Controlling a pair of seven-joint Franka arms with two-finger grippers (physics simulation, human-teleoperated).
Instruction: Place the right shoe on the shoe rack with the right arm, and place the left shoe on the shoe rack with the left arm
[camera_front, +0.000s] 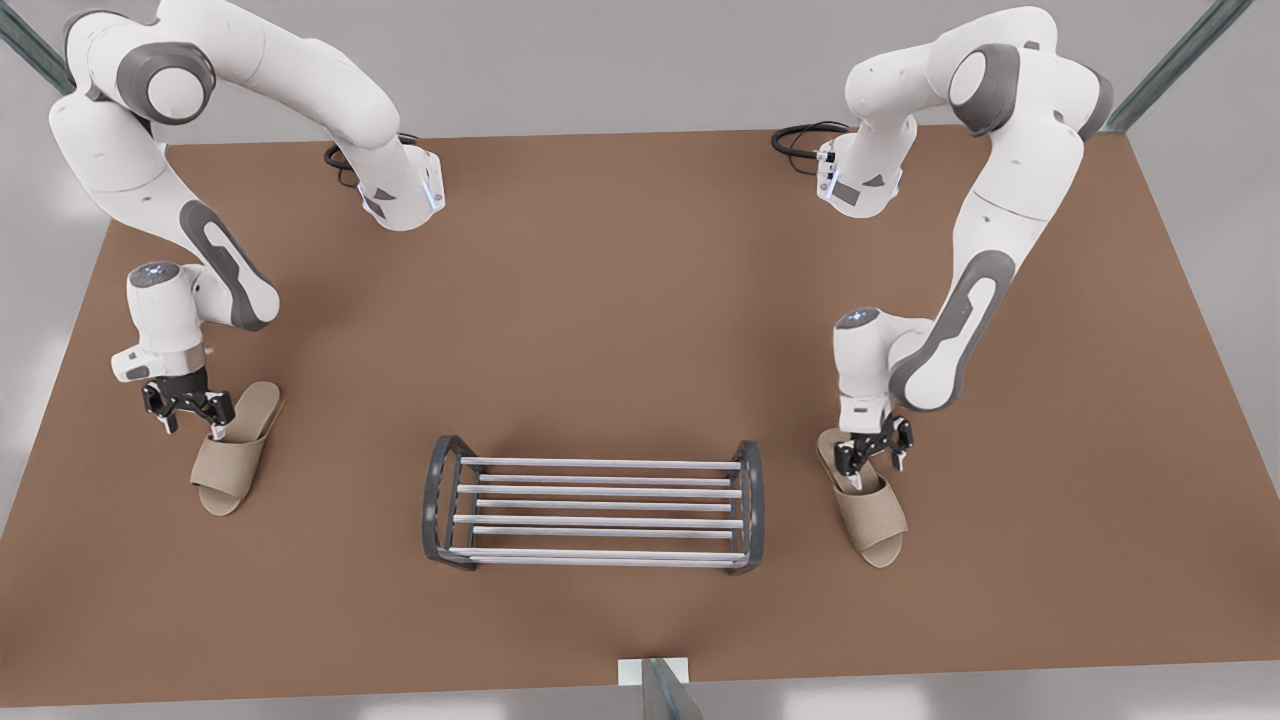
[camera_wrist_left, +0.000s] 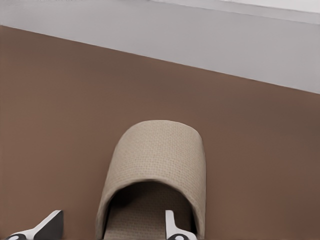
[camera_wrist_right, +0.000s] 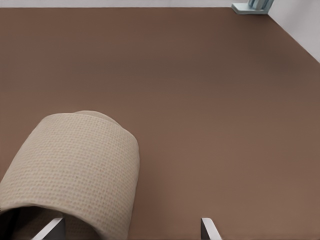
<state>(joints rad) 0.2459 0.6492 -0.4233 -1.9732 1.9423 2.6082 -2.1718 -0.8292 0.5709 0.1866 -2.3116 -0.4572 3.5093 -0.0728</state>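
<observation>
1. Light — bright, even and diffuse across the brown table (camera_front: 620, 300); no glare.
2. Shadows — soft and faint: a pale blur under the rack (camera_front: 595, 500), slight darkening beside each slipper (camera_front: 235, 450) and beneath the arms.
3. Slipper opening (camera_wrist_left: 150, 205) — dark inside in the left wrist view.
4. Focus — uniform near to far; weave crisp.
5. Edges — table borders straight.

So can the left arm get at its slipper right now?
Probably yes. The left gripper hangs open at the opening of the left slipper, one finger inside and one outside its side edge, and nothing lies between them.
</observation>
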